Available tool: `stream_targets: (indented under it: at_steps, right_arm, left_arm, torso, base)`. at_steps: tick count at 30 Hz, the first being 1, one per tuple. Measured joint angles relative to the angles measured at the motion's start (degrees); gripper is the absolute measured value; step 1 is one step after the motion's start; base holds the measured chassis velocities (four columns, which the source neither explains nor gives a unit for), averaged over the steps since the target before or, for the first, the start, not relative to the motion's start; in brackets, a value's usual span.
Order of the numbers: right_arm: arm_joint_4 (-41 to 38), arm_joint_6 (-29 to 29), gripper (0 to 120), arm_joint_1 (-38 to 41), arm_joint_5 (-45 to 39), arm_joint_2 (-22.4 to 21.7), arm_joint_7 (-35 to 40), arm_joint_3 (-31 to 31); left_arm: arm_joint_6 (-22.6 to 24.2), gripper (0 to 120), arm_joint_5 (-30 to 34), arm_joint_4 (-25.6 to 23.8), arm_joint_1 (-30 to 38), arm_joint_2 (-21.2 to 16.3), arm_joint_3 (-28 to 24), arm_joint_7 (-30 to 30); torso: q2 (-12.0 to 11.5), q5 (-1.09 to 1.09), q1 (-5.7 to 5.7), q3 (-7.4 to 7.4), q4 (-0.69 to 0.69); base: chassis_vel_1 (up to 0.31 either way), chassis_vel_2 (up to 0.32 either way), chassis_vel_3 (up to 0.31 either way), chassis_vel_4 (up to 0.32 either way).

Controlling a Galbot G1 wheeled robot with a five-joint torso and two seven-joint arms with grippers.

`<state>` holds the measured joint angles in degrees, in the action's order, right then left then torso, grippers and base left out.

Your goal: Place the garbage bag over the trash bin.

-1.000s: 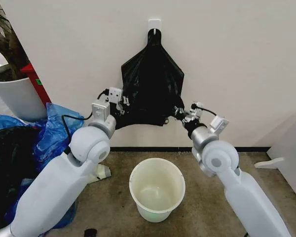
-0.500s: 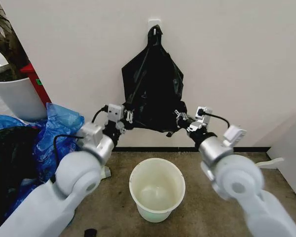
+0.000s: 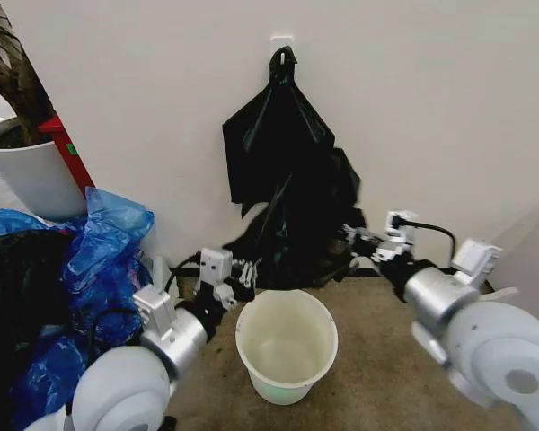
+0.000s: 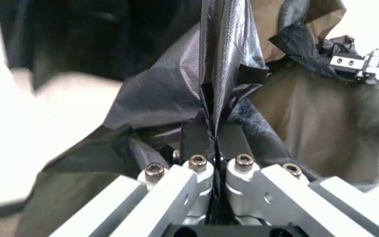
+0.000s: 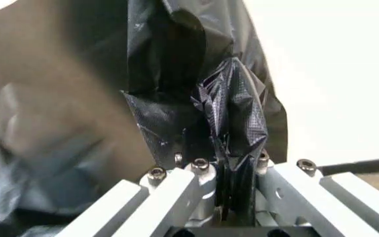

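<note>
You're mid-carry: left gripper [image 3: 244, 274] and right gripper [image 3: 357, 242] each pinch an edge of the garbage bag [image 3: 296, 238], stretched just behind the trash bin [image 3: 286, 344] near the wall; next, likely spread its mouth over the rim.

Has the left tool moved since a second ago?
Yes. The left tool, shut on the thin glossy black garbage bag, has dropped from well below the wall hook down to the off-white round trash bin's rim.

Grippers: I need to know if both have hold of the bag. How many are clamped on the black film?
2. The left gripper grips the thin black plastic garbage bag above the round off-white plastic trash bin's left rim; the right gripper grips its right edge.
</note>
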<state>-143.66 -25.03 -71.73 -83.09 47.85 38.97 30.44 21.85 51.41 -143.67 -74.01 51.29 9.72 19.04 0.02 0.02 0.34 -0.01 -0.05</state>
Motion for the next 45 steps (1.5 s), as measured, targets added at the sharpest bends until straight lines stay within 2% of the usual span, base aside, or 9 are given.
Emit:
stream_targets:
  at_steps: [10,16,23,27,30,34,37,42,45]
  right_arm:
    - [0.23,-1.15,0,-3.02,-2.95,1.36,-5.16,4.43]
    - [0.29,1.37,0,4.07,-4.63,-5.03,-15.28,6.88]
    - [0.58,-2.15,0,2.29,-7.04,-11.06,-29.31,10.70]
    - [1.41,-4.15,0,2.10,-10.17,-16.01,-30.90,11.84]
    - [0.93,-4.96,0,2.43,-16.69,-20.93,-26.16,12.75]
    - [0.51,-5.43,0,2.52,-22.70,-22.73,-18.88,13.57]
    - [0.44,-3.77,0,2.22,-28.68,-22.95,-11.05,14.65]
    - [0.42,-3.09,0,2.19,-34.53,-22.14,-4.05,16.52]
    - [0.42,-2.70,0,1.86,-37.63,-19.43,2.00,12.91]
  left_arm:
    - [-1.16,0,2.10,0.23,1.66,0.27,-0.81,-1.51]
    - [-4.68,0,7.82,3.51,18.61,-4.70,-1.16,-11.37]
    - [-5.31,0,11.98,8.28,25.82,-11.30,-0.47,-18.79]
    - [-5.49,0,15.05,7.65,26.01,-14.30,0.08,-19.31]
    - [-4.94,0,17.52,4.57,23.79,-16.86,0.45,-15.25]
    - [-4.20,0,20.15,1.92,21.25,-19.00,0.99,-10.22]
    - [-4.59,0,21.98,0.45,17.87,-20.86,2.43,-7.11]
    - [-5.56,0,22.58,0.44,16.41,-19.24,1.48,-6.76]
    - [-5.62,0,22.84,0.34,15.57,-18.48,0.44,-6.73]
  torso:
    - [-0.01,-0.01,0.00,0.00,0.02]
    - [-0.02,-0.03,0.02,0.02,0.01]
    - [-0.03,-0.02,0.01,0.02,0.03]
    - [-0.02,-0.01,0.02,0.02,0.04]
    - [-0.02,-0.04,0.01,0.01,0.03]
    - [-0.02,-0.04,0.01,0.01,0.05]
    - [-0.02,0.01,0.01,0.01,0.04]
    - [-0.02,-0.04,0.01,0.00,0.02]
    - [-0.02,-0.03,0.01,0.01,0.02]
  base:
    - [0.000,0.000,0.000,0.000]
    - [0.000,0.000,0.000,0.000]
    - [0.000,0.000,0.000,0.000]
    - [0.000,0.000,0.000,0.000]
    - [0.000,0.000,0.000,0.000]
    - [0.000,0.000,0.000,0.000]
    - [0.000,0.000,0.000,0.000]
    - [0.000,0.000,0.000,0.000]
    - [0.000,0.000,0.000,0.000]
